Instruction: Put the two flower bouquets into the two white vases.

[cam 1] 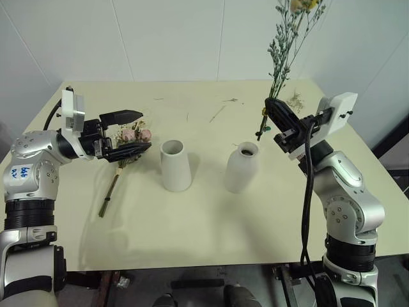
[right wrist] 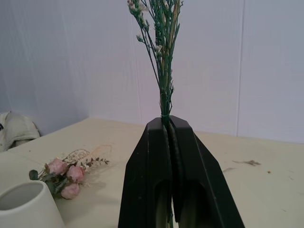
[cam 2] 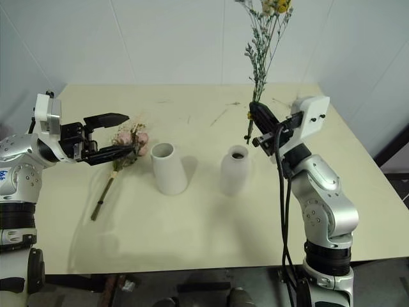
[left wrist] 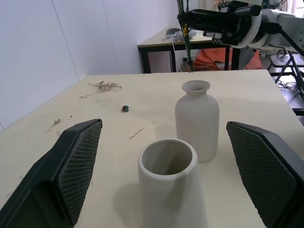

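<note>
While both vases stand empty on the table (cam 1: 211,236), neither bouquet can be counted as placed, as the head views make plain. The green sprig bunch (cam 1: 285,48) is held upright, clamped near its stem end in the right gripper (cam 1: 273,110), just above and slightly behind the narrow-necked vase (cam 1: 243,167); its stem tip hangs close to the mouth but is not yet inside. The rose bouquet (cam 1: 130,140) is seen lying flat on the table beside the wide-mouthed vase (cam 1: 175,165), with the left gripper (cam 1: 130,132) held spread above and around its blooms, nothing grasped.

From the left wrist view, the two black fingers (left wrist: 66,168) are shown wide apart, and both vases are framed between them, each mouth visibly empty; the sprig's stem end is seen poised over the narrow neck.

From the right wrist view, the jaws are pressed together on the green stems, and the roses are seen resting on the table near the wide vase's rim.

By this reading, the first insertion is judged imminent, while the roses remain to be picked up and set in the wide vase.
</note>
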